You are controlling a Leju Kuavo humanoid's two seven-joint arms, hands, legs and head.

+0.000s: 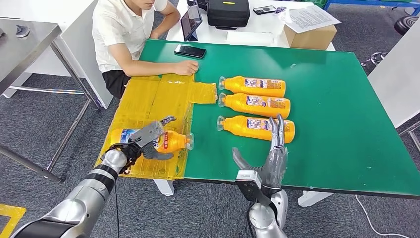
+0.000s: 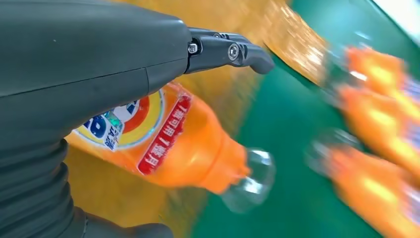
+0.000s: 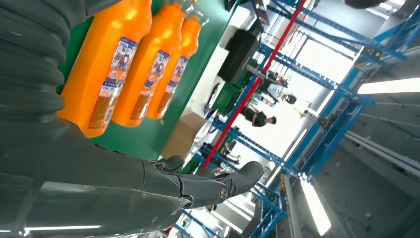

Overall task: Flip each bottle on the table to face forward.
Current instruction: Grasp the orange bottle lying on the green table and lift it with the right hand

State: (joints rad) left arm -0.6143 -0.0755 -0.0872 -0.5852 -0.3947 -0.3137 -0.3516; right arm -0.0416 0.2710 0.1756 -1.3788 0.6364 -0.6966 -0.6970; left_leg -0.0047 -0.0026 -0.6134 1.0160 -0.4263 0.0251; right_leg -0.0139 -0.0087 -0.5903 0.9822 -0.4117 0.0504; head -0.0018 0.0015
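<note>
An orange bottle (image 1: 176,140) (image 2: 188,144) lies on its side on the yellow mat (image 1: 148,96), clear cap toward the green table (image 1: 337,99), round logo label facing up. My left hand (image 1: 141,141) (image 2: 89,59) hovers open above its middle. Three more orange bottles (image 1: 255,86) (image 1: 257,104) (image 1: 252,126) lie side by side on the green surface, caps toward the mat, small-print labels showing. My right hand (image 1: 271,161) (image 3: 99,163) stands open with fingers straight, just short of the nearest bottle (image 3: 104,59).
A person sits at the table's far left corner, one hand (image 1: 185,67) resting on the mat's far edge. A black phone (image 1: 189,50) lies near it. A tablet (image 1: 190,22), black case (image 1: 228,12) and cardboard box (image 1: 309,35) stand on the white table behind.
</note>
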